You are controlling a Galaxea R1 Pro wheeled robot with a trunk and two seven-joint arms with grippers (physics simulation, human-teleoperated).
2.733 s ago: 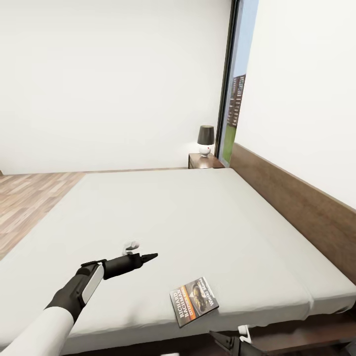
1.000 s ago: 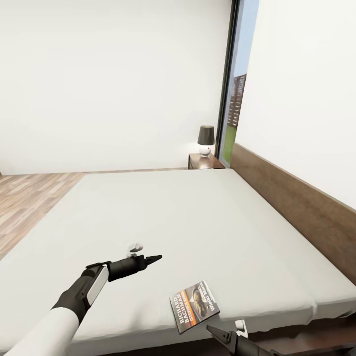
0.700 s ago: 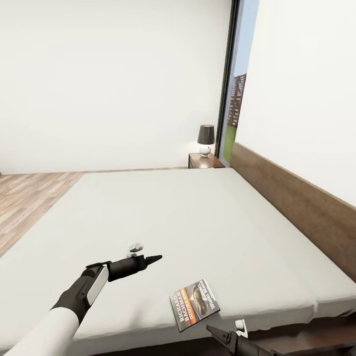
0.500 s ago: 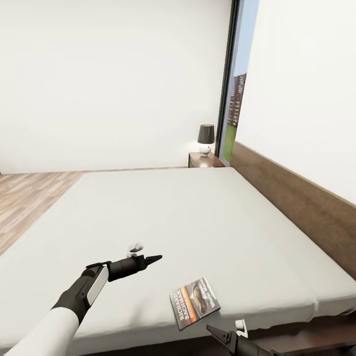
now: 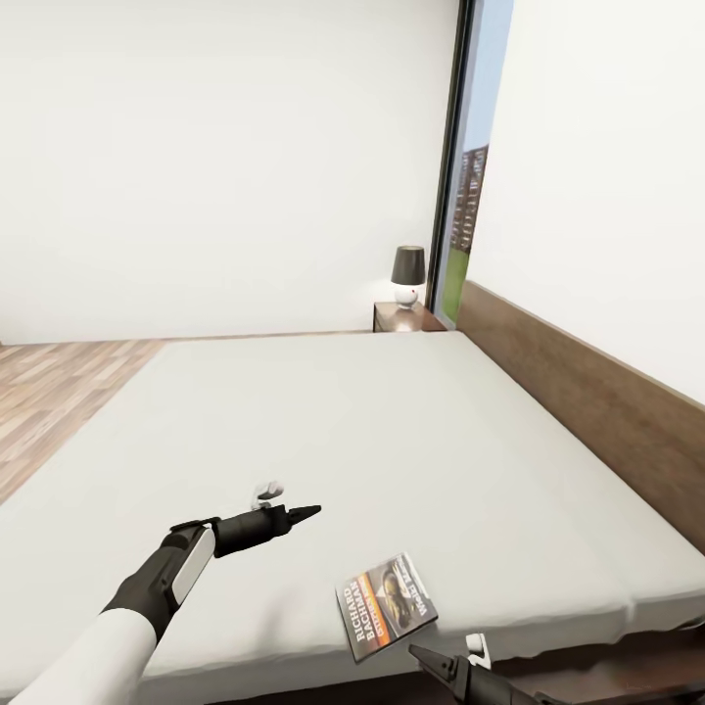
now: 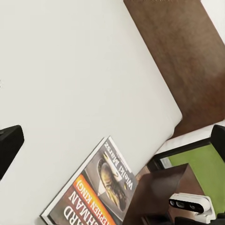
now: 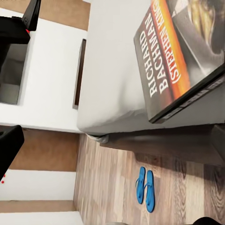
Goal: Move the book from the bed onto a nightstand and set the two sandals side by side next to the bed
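- Not much is changed over the last second; the right gripper [image 5: 431,654], which sat lower and further out a couple of seconds back, is now brought up to the near edge of the wide off-white bed [image 5: 392,431], just below the book; since then it is basically parked
- The thin dark paperback book with white "RICHARD BACHMAN" lettering and an orange band [image 5: 386,607] is left flat on the mattress near the front edge, unmoved; it's also seen close up in the right wrist view [image 7: 180,56] and the left wrist view [image 6: 93,192]
- The left gripper [image 5: 304,510] is held over the mattress, apart from the book; its black fingers are spread open with nothing in them; how far the right one's fingers are spread can't be told from these shots
- A pair of blue flip-flop sandals [image 7: 146,189] is spotted lying side by side on the brown plank floor [image 7: 112,187] by the bed
- The small reddish-brown wooden nightstand [image 5: 403,318] with a dark-shaded lamp [image 5: 407,277] is way off at the far corner
- So the book pickup looks lined up but not yet done; probably a right-hand grab from the edge
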